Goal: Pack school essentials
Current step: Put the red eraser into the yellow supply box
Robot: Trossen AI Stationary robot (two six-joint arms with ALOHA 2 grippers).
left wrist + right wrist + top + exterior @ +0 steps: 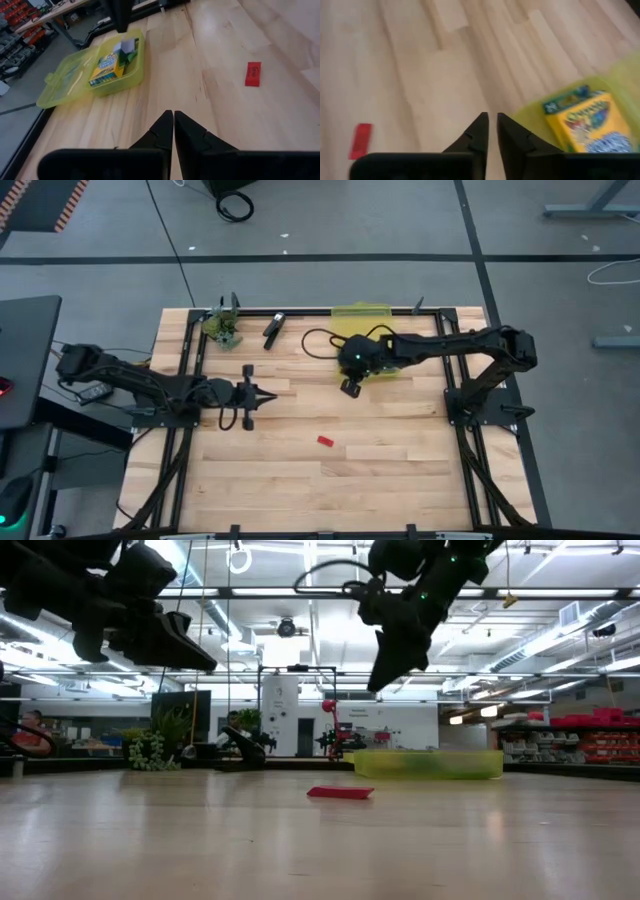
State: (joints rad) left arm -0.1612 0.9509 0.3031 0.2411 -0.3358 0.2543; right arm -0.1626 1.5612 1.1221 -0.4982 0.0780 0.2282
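My arms: matte black, jointed links, both bolted to a black frame. Black cable loops off my right arm beside the wrist; a small green light glows there. Each hand, left hand (264, 397) and right hand (349, 389), ends in two black wedge-shaped fingers (162, 131) tapering to points.

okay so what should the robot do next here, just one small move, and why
Probably open the right pincer and bring it down toward the red piece. That piece lies alone on bare table, outside the yellow-green box where the crayon box already sits.
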